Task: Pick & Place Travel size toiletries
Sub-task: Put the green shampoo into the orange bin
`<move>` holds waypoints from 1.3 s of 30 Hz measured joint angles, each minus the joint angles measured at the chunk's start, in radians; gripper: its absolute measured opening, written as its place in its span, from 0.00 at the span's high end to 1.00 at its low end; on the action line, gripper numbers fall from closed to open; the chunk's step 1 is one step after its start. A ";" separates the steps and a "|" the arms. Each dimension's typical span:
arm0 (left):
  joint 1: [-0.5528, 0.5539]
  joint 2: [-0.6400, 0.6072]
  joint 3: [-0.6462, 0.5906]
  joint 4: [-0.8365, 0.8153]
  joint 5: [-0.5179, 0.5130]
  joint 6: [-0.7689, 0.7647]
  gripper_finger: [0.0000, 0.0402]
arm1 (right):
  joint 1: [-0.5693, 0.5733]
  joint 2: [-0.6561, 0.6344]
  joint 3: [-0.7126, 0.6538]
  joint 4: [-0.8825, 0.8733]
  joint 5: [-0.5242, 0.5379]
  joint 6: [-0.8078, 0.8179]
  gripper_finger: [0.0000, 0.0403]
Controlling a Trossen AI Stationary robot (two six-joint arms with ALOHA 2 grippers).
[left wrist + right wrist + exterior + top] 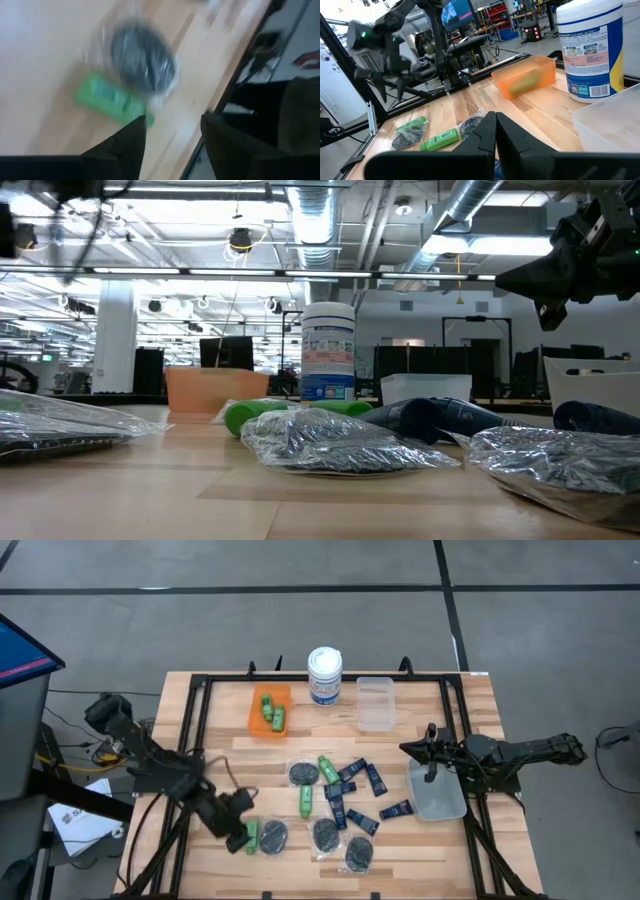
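From above, the toiletries lay scattered on the desk [200, 705] in front of the white canister [324, 675]: green bottles [306, 800], navy tubes [360, 780] and black discs [303, 774] in clear packets, with more green bottles in the orange bin [270, 710] left of the canister. The left end effector [238, 836] hung at the near left edge of the pile, beside a green bottle [252, 836]; the right end effector [430, 748] hung over a clear bin [437, 795] to the canister's near right. At desk level, packets, a green bottle and tubes lay before the canister. The left wrist view showed its fingers [131, 145] spread, empty, over a bottle [111, 97] touching a disc packet [142, 62]. The right wrist view showed its fingers [485, 137] pressed together, empty, with the canister [590, 47] ahead.
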 joint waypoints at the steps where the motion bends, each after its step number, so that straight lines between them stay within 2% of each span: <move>1: -0.019 0.022 0.000 0.008 0.020 -0.044 0.55 | 0.000 0.000 0.000 0.000 0.000 0.000 1.00; 5: -0.064 0.100 0.000 0.014 0.074 -0.226 0.56 | 0.000 0.000 0.000 0.000 0.000 0.000 1.00; 13: -0.072 0.192 0.000 0.020 0.073 -0.612 0.57 | 0.000 0.000 0.000 0.000 0.000 0.000 1.00; 18: -0.068 0.240 0.000 0.021 0.064 -0.733 0.57 | 0.000 0.000 0.000 0.000 0.000 0.000 1.00; 24: -0.034 0.271 0.000 0.021 -0.038 -0.754 0.57 | 0.000 0.000 0.000 0.000 0.000 0.000 1.00; 29: 0.006 0.300 0.000 0.005 -0.018 -0.677 0.57 | 0.000 0.000 0.000 0.000 0.000 0.000 1.00; 39: 0.025 0.360 0.005 0.006 -0.020 -0.648 0.55 | 0.000 0.000 0.000 0.000 0.000 0.000 1.00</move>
